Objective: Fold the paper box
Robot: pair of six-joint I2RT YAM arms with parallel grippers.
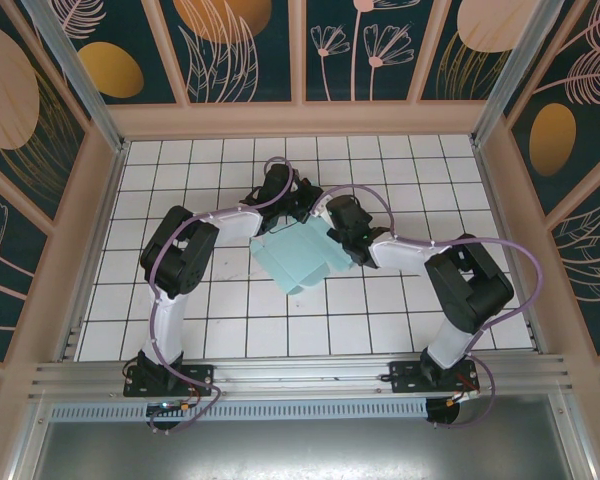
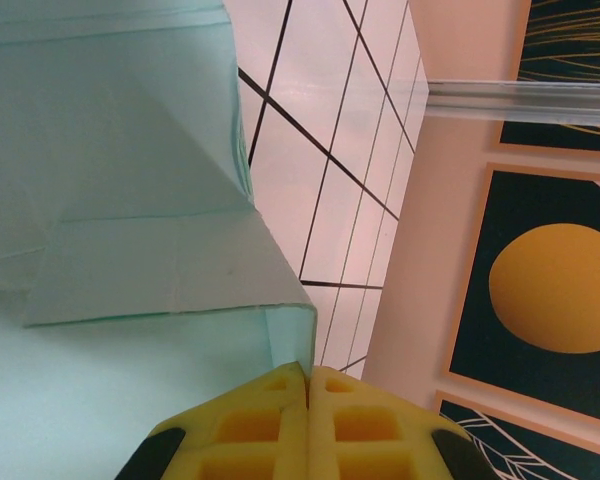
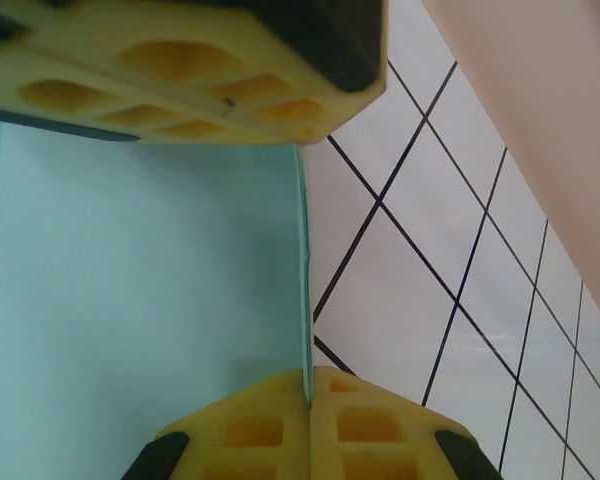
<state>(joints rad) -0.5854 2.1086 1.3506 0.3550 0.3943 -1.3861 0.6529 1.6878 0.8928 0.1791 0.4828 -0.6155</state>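
You're holding the paper box (image 1: 292,262) near the middle of the white tiled table (image 1: 180,300), with both arms reaching in over its far side. Your left gripper (image 2: 307,375) is pressing its yellow fingers (image 2: 250,425) together on a raised corner of the mint card, and the flap's edge is running straight into the seam between them. Your right gripper (image 3: 307,380) is pinching tight on a thin upright edge of the card, with the left one's yellow fingers sitting just across the panel. The sheet is lying partly folded, with creased flaps standing up off the tiles.
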